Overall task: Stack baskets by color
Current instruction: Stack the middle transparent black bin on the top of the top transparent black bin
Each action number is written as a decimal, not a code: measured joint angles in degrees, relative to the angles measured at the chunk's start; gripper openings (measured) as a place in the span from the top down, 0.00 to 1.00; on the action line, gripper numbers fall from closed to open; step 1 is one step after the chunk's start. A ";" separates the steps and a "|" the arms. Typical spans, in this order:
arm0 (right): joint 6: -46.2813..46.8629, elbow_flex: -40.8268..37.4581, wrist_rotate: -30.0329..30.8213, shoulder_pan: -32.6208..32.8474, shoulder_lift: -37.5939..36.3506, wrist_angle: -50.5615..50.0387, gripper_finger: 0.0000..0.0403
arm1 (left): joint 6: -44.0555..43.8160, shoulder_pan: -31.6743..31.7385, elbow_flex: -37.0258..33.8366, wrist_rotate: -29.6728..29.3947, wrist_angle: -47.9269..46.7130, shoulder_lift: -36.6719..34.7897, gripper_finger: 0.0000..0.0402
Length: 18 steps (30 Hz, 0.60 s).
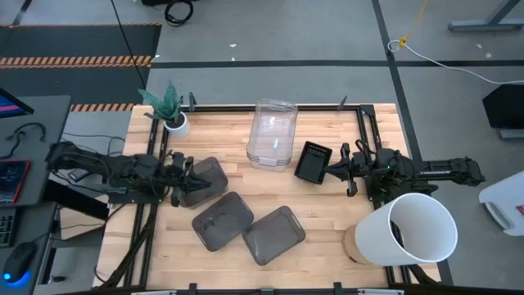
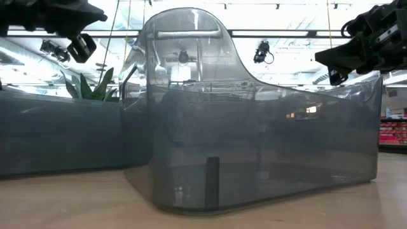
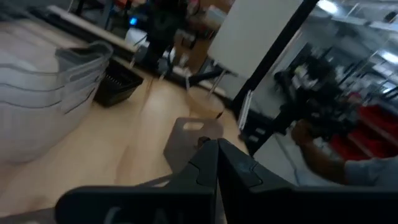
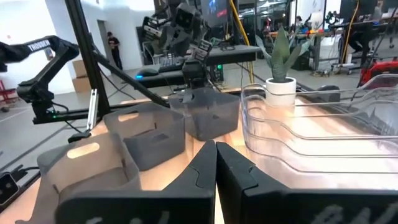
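Your wooden tabletop (image 1: 319,213) sits on a grey floor, a plant pot (image 1: 175,123) at its far left corner and a big white lamp standing at the near right. The clear stack (image 1: 273,133) stands at the far middle and looks done; the black stack (image 1: 311,161) is just beside it on the right. 3 grey baskets lie apart: 1 (image 1: 203,180) at the left, 1 (image 1: 222,220) in the middle, 1 (image 1: 273,234) to its right. So the grey colour is the step in hand, and none is nested yet.

Your left tool (image 1: 182,179) hovers well above the rim of the left grey basket, clenched; the rim is not pinched. Your right tool (image 1: 332,172) is clenched too, just beside the black stack, grasping nothing that shows.

Next, I judge, you need a sure pinch on that rim, a lift clear of the tabletop, then a level drop into the middle grey basket with corners lined up.
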 joint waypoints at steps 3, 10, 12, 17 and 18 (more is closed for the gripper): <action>0.30 0.00 0.00 0.04 0.04 -0.28 0.98 | -1.31 -0.84 3.77 -0.27 -5.17 2.61 0.97; 0.28 0.00 0.00 0.02 0.04 0.32 0.96 | -6.51 -5.68 9.63 -0.68 -11.30 10.43 0.97; 0.27 0.00 0.00 0.03 0.04 0.39 0.96 | -8.09 -7.57 11.12 -1.79 -13.56 13.20 0.97; 0.20 0.02 0.00 0.02 0.04 0.50 0.97 | -12.60 -10.21 16.09 -3.56 -21.73 20.65 0.97; 0.18 0.02 0.00 0.04 0.04 0.50 0.97 | -13.83 -10.61 17.04 -3.55 -23.38 22.22 0.97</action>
